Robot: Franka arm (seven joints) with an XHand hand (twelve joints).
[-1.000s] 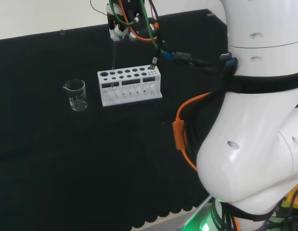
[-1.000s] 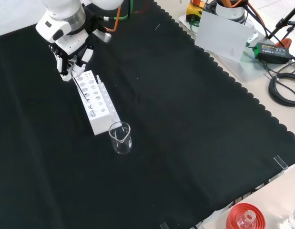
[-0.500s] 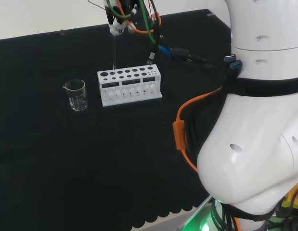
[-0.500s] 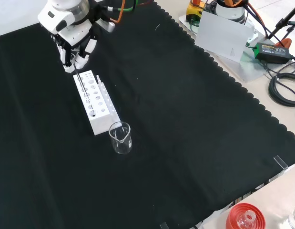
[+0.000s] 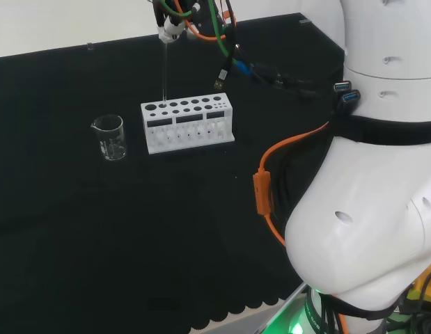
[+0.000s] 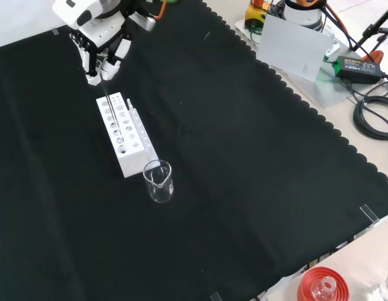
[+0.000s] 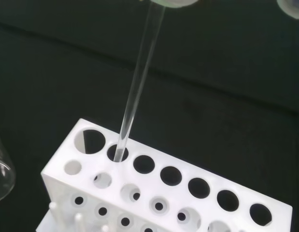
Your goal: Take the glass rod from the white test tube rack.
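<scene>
The white test tube rack point(image 5: 188, 124) point(image 6: 126, 137) point(image 7: 163, 193) stands on the black cloth. A thin clear glass rod point(image 5: 163, 69) point(image 6: 110, 103) point(image 7: 138, 84) rises almost upright from it. In the wrist view the rod's lower tip is just at the mouth of one of the rack's top holes, the second from the end nearest the beaker. The hand point(image 5: 170, 29) point(image 6: 99, 59) is above the rack, its fingers pinched on the rod's top end.
A clear glass beaker point(image 5: 111, 137) point(image 6: 158, 181) stands beside the rack's end; I cannot tell what is in it. A red ribbed stand point(image 6: 322, 285) with glassware sits off the cloth's corner. The arm's white links point(image 5: 368, 174) stand at the head view's right.
The hand has risen straight up with the rod pinched in it. The rod has slid upward until its tip is at the hole's mouth. Rack and beaker have stayed put.
</scene>
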